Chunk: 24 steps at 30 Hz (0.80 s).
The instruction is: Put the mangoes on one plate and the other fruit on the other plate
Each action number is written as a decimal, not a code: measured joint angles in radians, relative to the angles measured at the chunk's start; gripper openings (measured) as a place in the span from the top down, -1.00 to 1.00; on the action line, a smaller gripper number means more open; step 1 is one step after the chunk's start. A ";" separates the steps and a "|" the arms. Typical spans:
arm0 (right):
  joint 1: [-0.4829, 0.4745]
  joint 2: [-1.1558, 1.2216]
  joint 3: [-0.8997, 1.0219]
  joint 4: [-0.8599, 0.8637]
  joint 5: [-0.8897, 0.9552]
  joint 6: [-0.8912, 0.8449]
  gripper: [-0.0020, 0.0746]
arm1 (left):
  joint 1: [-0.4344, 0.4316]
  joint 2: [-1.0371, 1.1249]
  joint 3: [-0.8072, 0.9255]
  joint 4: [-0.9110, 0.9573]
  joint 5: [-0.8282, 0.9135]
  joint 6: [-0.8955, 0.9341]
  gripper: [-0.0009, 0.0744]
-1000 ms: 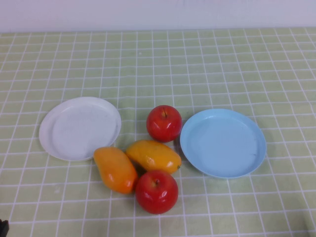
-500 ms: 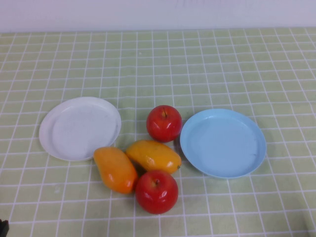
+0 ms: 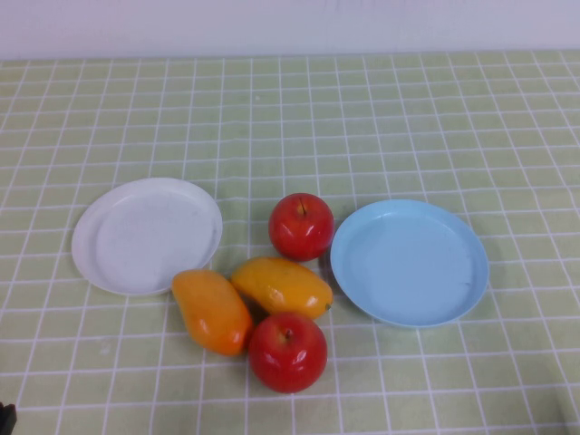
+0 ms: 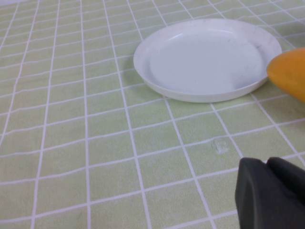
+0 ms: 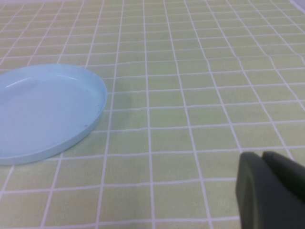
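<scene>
Nothing sorted yet. White plate (image 3: 147,235) on the robot's left, blue plate (image 3: 410,262) on the right, both bare. All fruit sits on the counter (image 3: 381,118) between them: far apple (image 3: 301,226) just beside the blue plate's rim, near apple (image 3: 287,351) touching both mangoes. Left mango (image 3: 211,310) just beside the white plate's near rim; right mango (image 3: 282,286) lies between the two apples.

Left pincer (image 4: 271,193) parked low by the near left edge of the counter, only a dark tip in wrist view; it's shut, holding nothing. Right pincer (image 5: 269,188) likewise at the near right; shut and empty too.

Step in hand, by my read: first pick. Suggest the far apple or left mango, since they sit at the cluster's edge w/ free sides. Approach from above, fingers across the short axis of a mango. Glossy skins likely slip, so grip at mid-body. Avoid nudging the near apple; it could roll.
</scene>
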 joint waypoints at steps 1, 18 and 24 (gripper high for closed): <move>0.000 0.000 0.000 0.000 0.000 0.000 0.99 | 0.000 0.000 0.000 0.000 0.000 0.000 0.97; 0.000 0.000 0.000 0.000 0.000 0.000 0.99 | 0.000 0.000 0.000 -0.214 -0.094 0.000 0.97; 0.000 0.000 0.000 0.000 0.000 0.000 0.99 | 0.000 0.000 0.000 -0.512 -0.213 -0.061 0.97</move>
